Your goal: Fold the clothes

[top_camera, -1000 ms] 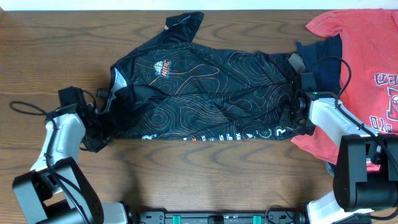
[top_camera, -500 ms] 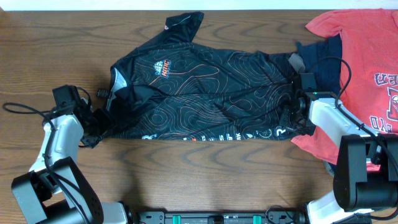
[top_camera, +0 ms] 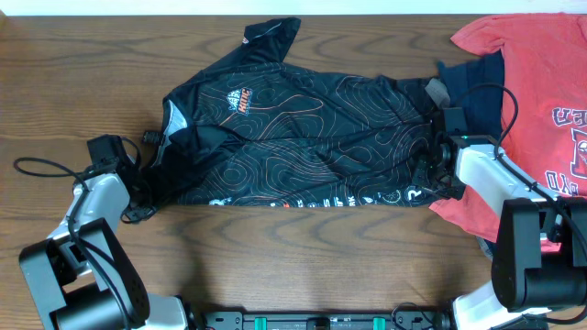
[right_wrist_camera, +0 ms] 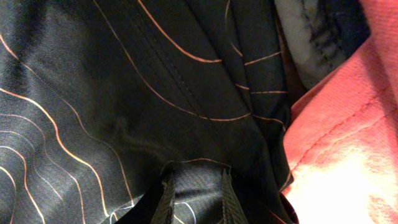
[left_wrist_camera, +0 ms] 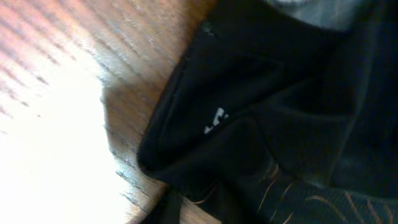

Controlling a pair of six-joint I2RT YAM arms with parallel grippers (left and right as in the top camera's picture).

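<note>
The clothes [top_camera: 303, 137], a black T-shirt with thin orange contour lines, lie spread across the middle of the table, grey collar to the left and hem to the right. My left gripper [top_camera: 139, 195] is at the near left sleeve [left_wrist_camera: 249, 124], shut on its black cloth. My right gripper [top_camera: 438, 174] sits at the hem on the right. In the right wrist view its jaws [right_wrist_camera: 194, 179] are part open around a fold of the black cloth, which drapes over both fingertips.
A red T-shirt [top_camera: 541, 82] with letter print lies at the right edge, partly under my right arm. A navy garment [top_camera: 477, 78] lies between it and the black shirt. Bare wood [top_camera: 303, 257] runs along the front and left of the table.
My left gripper has closed at the sleeve, and the left arm has shifted slightly right and toward the front. The right arm and the shirt's body have not moved.
</note>
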